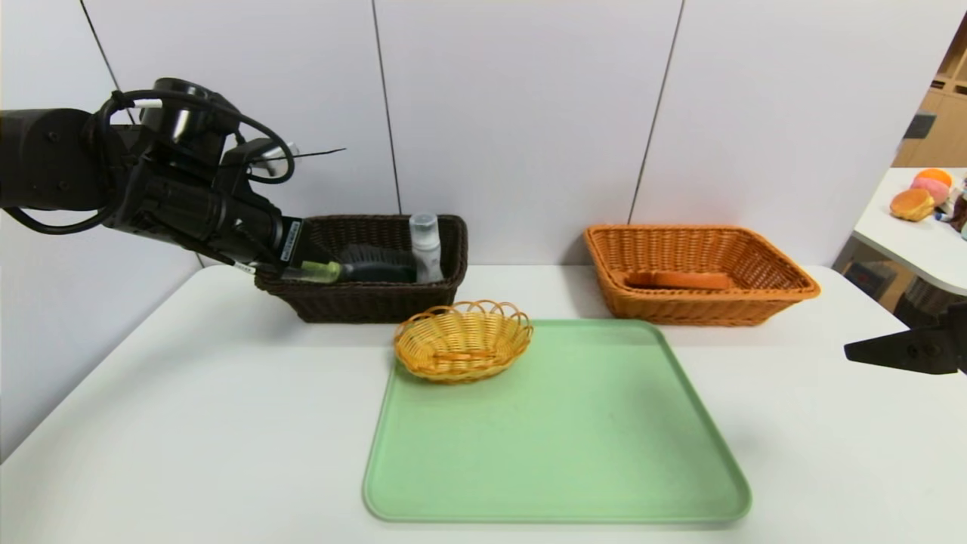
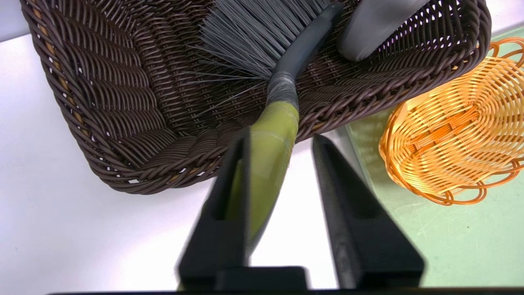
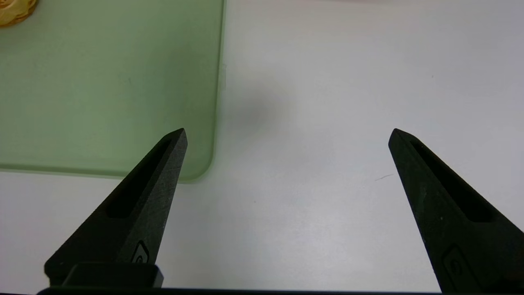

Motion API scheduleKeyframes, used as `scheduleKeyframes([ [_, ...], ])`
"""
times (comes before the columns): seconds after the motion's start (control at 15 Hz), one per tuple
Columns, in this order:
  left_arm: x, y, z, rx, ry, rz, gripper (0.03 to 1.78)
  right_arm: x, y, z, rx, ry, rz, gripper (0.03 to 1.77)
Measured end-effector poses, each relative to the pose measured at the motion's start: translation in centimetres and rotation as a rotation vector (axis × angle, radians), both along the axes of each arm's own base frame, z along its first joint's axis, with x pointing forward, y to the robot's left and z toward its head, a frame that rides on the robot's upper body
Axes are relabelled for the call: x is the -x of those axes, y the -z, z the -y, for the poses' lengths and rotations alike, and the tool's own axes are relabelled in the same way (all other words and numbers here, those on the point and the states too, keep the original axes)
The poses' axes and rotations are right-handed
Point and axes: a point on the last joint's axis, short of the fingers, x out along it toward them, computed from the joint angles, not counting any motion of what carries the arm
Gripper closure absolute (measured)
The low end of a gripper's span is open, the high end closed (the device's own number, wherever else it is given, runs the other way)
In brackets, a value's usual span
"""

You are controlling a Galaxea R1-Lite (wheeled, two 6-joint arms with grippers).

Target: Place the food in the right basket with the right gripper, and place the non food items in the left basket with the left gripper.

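Note:
The dark brown left basket point(image 1: 378, 302) holds a grey bottle point(image 1: 425, 245) and the bristle head of a brush point(image 1: 370, 264). The brush's green handle point(image 2: 272, 139) crosses the basket rim point(image 2: 163, 176) and lies between the fingers of my left gripper point(image 2: 281, 136). It leans against one finger, and a clear gap shows to the other, so the gripper is open. My left gripper point(image 1: 302, 266) hovers at that basket's left end. The orange right basket point(image 1: 755, 298) holds an orange-brown food item point(image 1: 684, 279). My right gripper point(image 3: 287, 132) is wide open and empty, high over the table at the far right.
A green tray point(image 1: 566, 453) lies mid-table with a small yellow wicker basket point(image 1: 462, 347) on its far left corner. The tray corner point(image 3: 196, 164) shows beside my right gripper. A side table point(image 1: 906, 234) with buns point(image 1: 910, 204) stands far right.

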Motion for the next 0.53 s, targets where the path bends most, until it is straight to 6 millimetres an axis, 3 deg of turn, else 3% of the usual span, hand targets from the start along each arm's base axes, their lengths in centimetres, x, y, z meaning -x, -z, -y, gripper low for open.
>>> scheduleKeyframes([
  [0.2,-0.04,-0.01,-0.03,0.000,-0.003,0.001,0.85,0.03,0.00,0.01,0.000,0.000,0.000,0.10],
  [0.53,-0.02,-0.16,-0.03,0.002,-0.006,0.006,0.49,0.10,0.08,0.01,0.001,-0.001,-0.004,0.10],
])
